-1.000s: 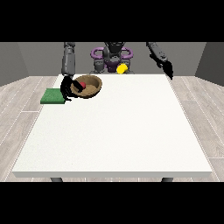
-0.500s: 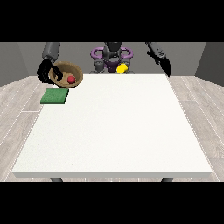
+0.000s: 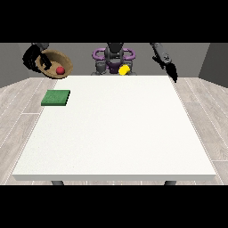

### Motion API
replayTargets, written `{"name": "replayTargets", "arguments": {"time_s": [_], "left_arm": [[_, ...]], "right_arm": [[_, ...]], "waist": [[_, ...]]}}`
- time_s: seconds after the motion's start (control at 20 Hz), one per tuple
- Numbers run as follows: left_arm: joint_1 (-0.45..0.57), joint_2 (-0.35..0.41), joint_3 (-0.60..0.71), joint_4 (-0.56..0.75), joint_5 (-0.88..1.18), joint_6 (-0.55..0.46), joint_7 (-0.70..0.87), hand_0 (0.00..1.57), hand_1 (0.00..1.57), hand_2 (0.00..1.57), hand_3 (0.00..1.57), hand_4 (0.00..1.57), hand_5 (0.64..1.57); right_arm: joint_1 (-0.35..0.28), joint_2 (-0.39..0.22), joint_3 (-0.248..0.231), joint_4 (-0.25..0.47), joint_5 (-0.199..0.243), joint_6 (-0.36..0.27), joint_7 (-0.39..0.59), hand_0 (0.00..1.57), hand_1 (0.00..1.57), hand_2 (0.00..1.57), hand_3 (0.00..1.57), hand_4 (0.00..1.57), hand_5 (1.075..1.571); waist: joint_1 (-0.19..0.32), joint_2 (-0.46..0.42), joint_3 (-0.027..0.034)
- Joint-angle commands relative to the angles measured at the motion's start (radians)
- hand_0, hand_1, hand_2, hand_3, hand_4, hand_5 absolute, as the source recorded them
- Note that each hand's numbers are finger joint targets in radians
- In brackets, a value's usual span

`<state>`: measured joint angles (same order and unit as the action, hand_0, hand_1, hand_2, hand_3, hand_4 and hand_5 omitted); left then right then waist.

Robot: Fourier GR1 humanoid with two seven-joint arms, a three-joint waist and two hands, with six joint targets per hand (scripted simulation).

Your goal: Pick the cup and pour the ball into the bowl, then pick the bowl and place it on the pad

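Note:
A brown bowl (image 3: 54, 64) is held high above the table's far left corner, tilted toward the camera, with a red ball (image 3: 60, 70) inside it. The hand at the view's left (image 3: 32, 57) is curled on the bowl's left rim. Below it, a green pad (image 3: 56, 98) lies flat on the white table (image 3: 116, 129) near the left edge. A yellow cup (image 3: 124, 70) lies on its side at the far edge in front of the robot's torso. The hand at the view's right (image 3: 171, 71) hangs over the far right corner with fingers pointing down, holding nothing.
The robot's purple and grey torso (image 3: 114, 58) stands behind the table's far edge. Wooden floor surrounds the table on all sides.
The bowl with the ball has risen off the table and swung left and up, from beside the pad to well above it. The hand at the view's right has stayed still.

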<state>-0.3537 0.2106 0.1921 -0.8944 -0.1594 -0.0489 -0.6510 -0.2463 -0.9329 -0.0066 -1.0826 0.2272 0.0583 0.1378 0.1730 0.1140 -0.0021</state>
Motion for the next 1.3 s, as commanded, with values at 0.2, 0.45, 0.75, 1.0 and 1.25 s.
{"name": "replayTargets", "arguments": {"time_s": [0.2,0.45,0.75,1.0,1.25], "left_arm": [[-0.067,0.131,0.132,0.016,0.11,-0.07,-0.114,0.0,0.0,0.0,0.0,0.0,1.063],[-0.045,0.202,0.177,-0.026,0.177,-0.175,-0.186,0.0,0.0,0.0,0.0,0.88,1.175],[0.035,0.23,0.212,-0.081,0.22,-0.212,-0.161,0.0,0.0,0.0,0.0,0.89,1.192],[0.028,0.265,0.234,-0.103,0.251,-0.232,-0.093,0.0,0.0,0.0,0.0,0.86,1.163],[0.07,0.274,0.263,-0.161,0.288,-0.243,-0.103,0.0,0.0,0.0,0.0,0.86,1.188]], "right_arm": [[-0.119,0.006,-0.11,0.178,0.033,-0.08,-0.119,1.57,1.57,1.57,1.54,1.51,1.57],[-0.15,0.096,-0.167,0.319,0.031,-0.221,-0.219,1.57,1.57,1.57,1.57,1.4,1.562],[-0.186,0.191,-0.276,0.482,-0.095,-0.193,-0.302,1.57,1.57,1.57,1.5,1.0,1.451],[-0.267,0.223,-0.383,0.556,-0.224,-0.112,-0.244,1.57,1.57,1.57,1.31,0.36,1.399],[-0.339,0.059,-0.45,0.644,-0.245,-0.056,-0.242,0.15,0.15,0.63,0.24,0.0,1.237]], "waist": [[0.007,0.196,0.0027],[0.057,0.291,0.004],[0.022,0.295,0.0052],[-0.01,0.263,0.007],[-0.023,0.301,0.0045]]}}
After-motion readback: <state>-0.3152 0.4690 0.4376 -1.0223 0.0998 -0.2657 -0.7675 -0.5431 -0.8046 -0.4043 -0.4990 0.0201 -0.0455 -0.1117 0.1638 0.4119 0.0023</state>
